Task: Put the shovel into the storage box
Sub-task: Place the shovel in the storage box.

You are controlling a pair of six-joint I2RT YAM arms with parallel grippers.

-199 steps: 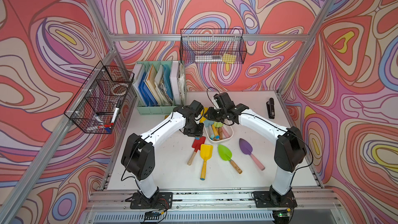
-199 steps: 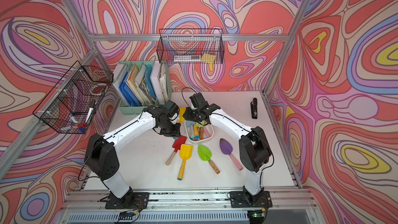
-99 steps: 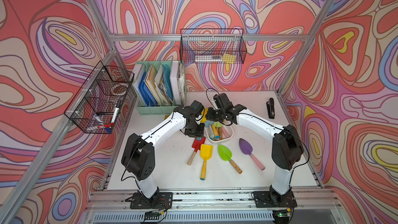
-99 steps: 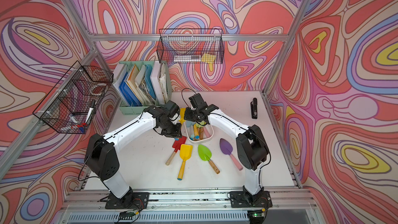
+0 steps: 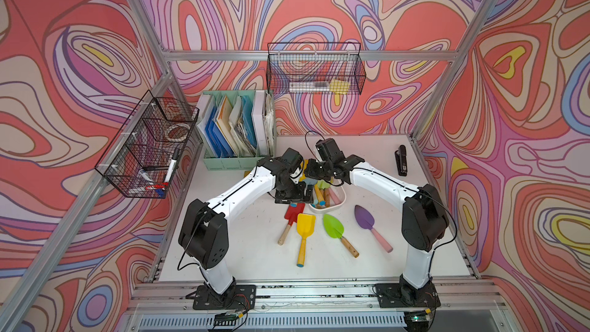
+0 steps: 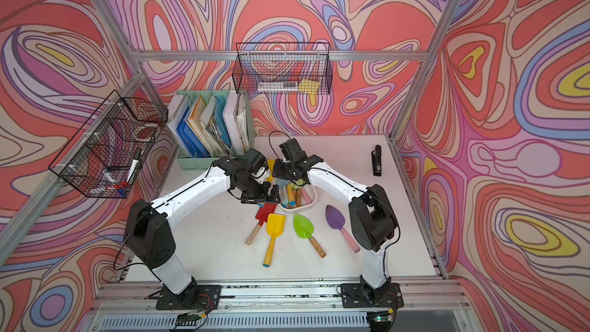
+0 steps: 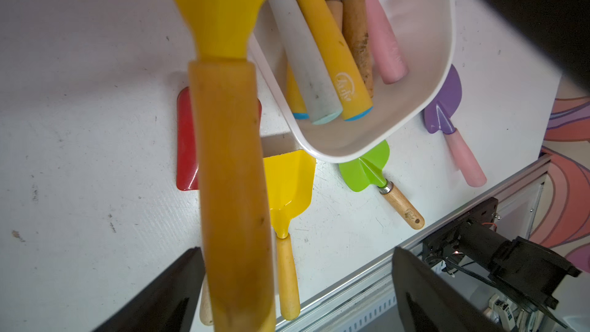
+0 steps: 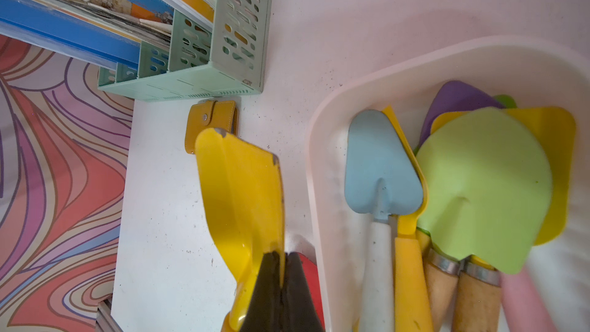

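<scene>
A yellow shovel [image 7: 223, 27] with an orange wooden handle [image 7: 233, 186] hangs just left of the white storage box [image 5: 338, 204]. My right gripper [image 8: 282, 269] is shut on the side wall of its yellow blade [image 8: 242, 199]. My left gripper [image 7: 295, 250] is open, and the handle runs between its wide-apart fingers [image 7: 159, 298] close to one of them. The storage box [image 8: 319, 142] holds several shovels, among them a pale blue one [image 8: 381, 167] and a green one [image 8: 485, 186]. In both top views the two grippers meet at the box's left side [image 6: 270, 167].
On the table in front of the box lie a red shovel [image 5: 293, 213], a yellow shovel [image 5: 306, 225], a green shovel [image 5: 332, 225] and a purple shovel [image 5: 364, 217]. A mint-green file organizer [image 5: 236, 129] and a yellow wallet [image 8: 212, 122] stand behind. A black stapler [image 5: 401, 160] lies back right.
My right gripper has shut on the yellow shovel's blade. My left gripper has opened wide off the handle. Both arms have hardly shifted.
</scene>
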